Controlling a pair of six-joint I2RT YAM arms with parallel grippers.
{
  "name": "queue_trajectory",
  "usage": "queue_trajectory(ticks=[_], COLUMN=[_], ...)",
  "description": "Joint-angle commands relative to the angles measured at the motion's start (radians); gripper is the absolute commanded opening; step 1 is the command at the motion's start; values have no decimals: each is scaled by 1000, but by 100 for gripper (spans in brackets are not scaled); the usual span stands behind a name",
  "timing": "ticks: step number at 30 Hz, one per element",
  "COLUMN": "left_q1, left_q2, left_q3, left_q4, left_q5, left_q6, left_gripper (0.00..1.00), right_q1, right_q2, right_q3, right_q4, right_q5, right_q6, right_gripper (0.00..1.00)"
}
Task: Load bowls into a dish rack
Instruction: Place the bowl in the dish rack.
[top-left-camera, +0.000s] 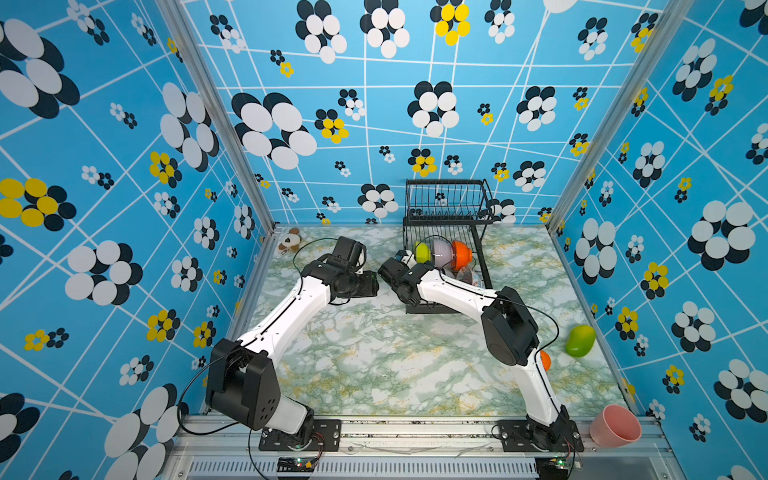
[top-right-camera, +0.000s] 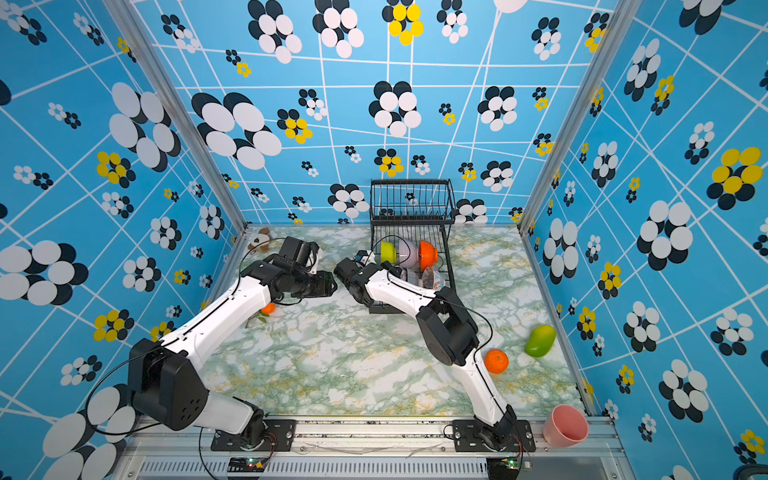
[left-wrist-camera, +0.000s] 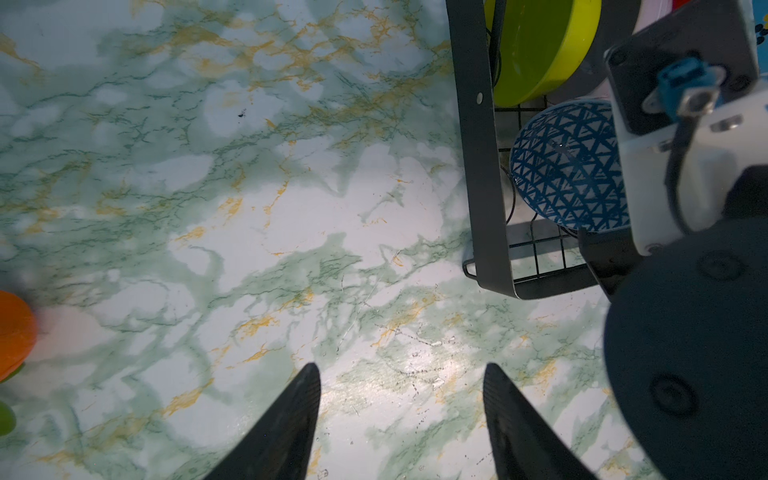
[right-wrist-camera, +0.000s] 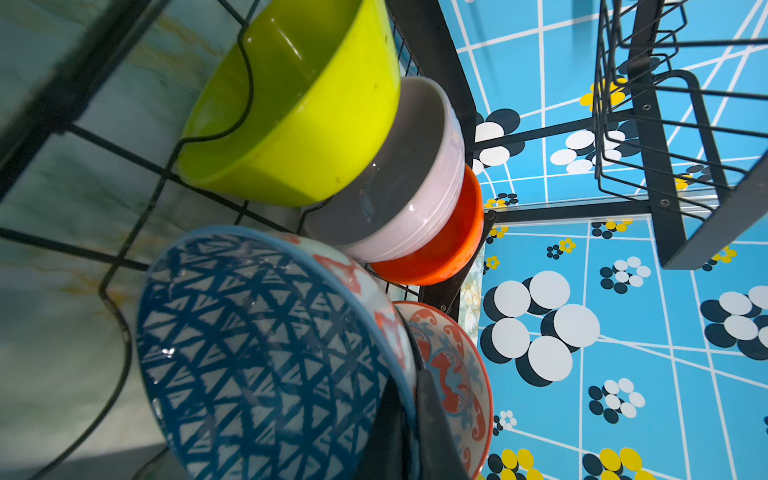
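Observation:
The black wire dish rack (top-left-camera: 482, 253) (top-right-camera: 411, 199) stands at the back of the table. On its lower tray a lime-green bowl (right-wrist-camera: 299, 112), a pale lilac bowl (right-wrist-camera: 407, 195) and an orange bowl (right-wrist-camera: 449, 245) stand on edge in a row. Nearer the front, a blue geometric bowl (right-wrist-camera: 257, 349) (left-wrist-camera: 569, 174) leans beside a red-blue floral bowl (right-wrist-camera: 453, 374). My right gripper (right-wrist-camera: 409, 386) is shut on the blue geometric bowl's rim. Left of the rack, my left gripper (left-wrist-camera: 401, 370) hangs open over bare table with nothing between its fingers.
An orange fruit (top-right-camera: 496, 360) and a green fruit (top-left-camera: 580, 340) lie at the right by my right arm. A pink cup (top-left-camera: 615, 426) lies at the front right corner. A small orange (top-right-camera: 268, 308) sits under my left arm, and a plush toy (top-left-camera: 289, 240) at the back left.

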Motion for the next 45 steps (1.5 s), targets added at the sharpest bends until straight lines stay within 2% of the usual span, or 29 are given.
queue_trajectory(ticks=[1, 22, 45], left_q1=[8, 16, 27], left_q2=[-4, -58, -64], left_q3=[7, -16, -19], left_q4=[-22, -8, -4], left_q5=[-25, -119, -126], left_q6=[4, 0, 2], left_gripper=[64, 57, 57], right_q1=[5, 28, 60], right_q2=[19, 112, 192], right_q3=[29, 140, 260], right_q4=[-20, -106, -226], right_q5=[50, 51, -15], right_q6=[-4, 12, 69], right_gripper=[0, 0, 0])
